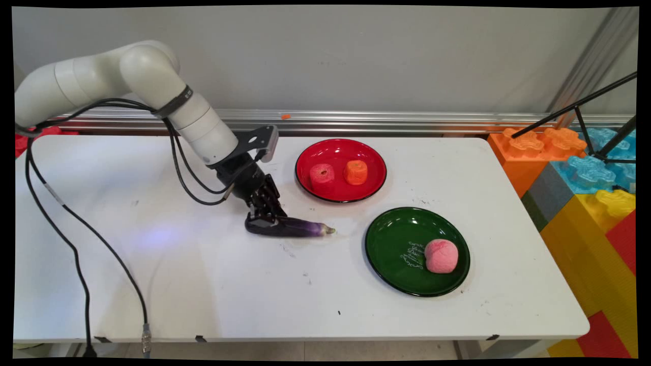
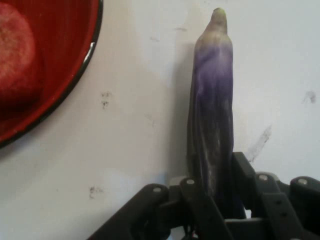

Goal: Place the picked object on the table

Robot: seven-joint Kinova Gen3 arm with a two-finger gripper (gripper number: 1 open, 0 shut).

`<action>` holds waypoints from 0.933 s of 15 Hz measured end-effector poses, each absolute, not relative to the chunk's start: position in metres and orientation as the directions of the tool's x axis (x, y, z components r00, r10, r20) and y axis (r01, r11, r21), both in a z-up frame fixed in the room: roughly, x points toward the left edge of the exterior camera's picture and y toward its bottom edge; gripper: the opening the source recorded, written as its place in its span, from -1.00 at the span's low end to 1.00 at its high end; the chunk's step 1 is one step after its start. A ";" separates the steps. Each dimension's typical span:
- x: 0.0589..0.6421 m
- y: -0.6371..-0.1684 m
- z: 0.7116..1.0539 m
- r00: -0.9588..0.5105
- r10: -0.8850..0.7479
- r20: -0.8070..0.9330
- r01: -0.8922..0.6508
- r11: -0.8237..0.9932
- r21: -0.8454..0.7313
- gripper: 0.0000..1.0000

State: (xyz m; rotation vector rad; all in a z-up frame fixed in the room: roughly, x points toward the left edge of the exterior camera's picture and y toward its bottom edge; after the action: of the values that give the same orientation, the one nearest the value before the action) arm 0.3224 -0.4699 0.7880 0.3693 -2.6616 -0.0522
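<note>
The black jaws (image 1: 264,216) are just above the surface and closed around the thick, dark end of a purple eggplant (image 1: 295,227). In the hand view the eggplant (image 2: 212,115) rises straight up from between the jaws (image 2: 215,200), so its long axis runs directly away from the hand, and a black finger (image 2: 245,172) presses against each side of it. In the main view the eggplant is held just above the white surface (image 1: 203,284), with the gripped end toward the picture's left and the pale greenish tip pointing right. The white arm slopes down to it from the upper left, with black cables hanging beneath.

Just beyond the eggplant, toward the wall, sits a red plate (image 1: 374,155). It holds a pinkish-red cube (image 1: 322,175) and an orange cube (image 1: 355,172), side by side. The plate is near the eggplant but not touching it.

To the right of the eggplant's tip, a little nearer the camera, is a green plate (image 1: 391,244). It carries a round pink peach-like fruit (image 1: 441,255) on its right half.

Past the surface's right end stand large toy building blocks (image 1: 585,203) in orange, blue, yellow and red. A grey wall with a metal rail runs behind.
</note>
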 end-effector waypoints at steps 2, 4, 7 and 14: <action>0.323 -0.467 0.788 -0.866 -0.260 0.428 -0.243 0.965 0.094 -1.00; 0.322 -0.465 0.787 -0.869 -0.253 0.426 -0.238 0.967 0.090 -1.00; 0.321 -0.463 0.785 -0.870 -0.244 0.428 -0.232 0.969 0.082 -1.00; 0.313 -0.463 0.779 -0.871 -0.223 0.437 -0.219 0.974 0.060 -1.00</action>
State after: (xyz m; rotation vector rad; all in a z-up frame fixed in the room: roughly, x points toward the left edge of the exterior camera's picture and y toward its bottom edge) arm 0.3127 -0.4629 0.7792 0.3144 -2.6663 -0.0113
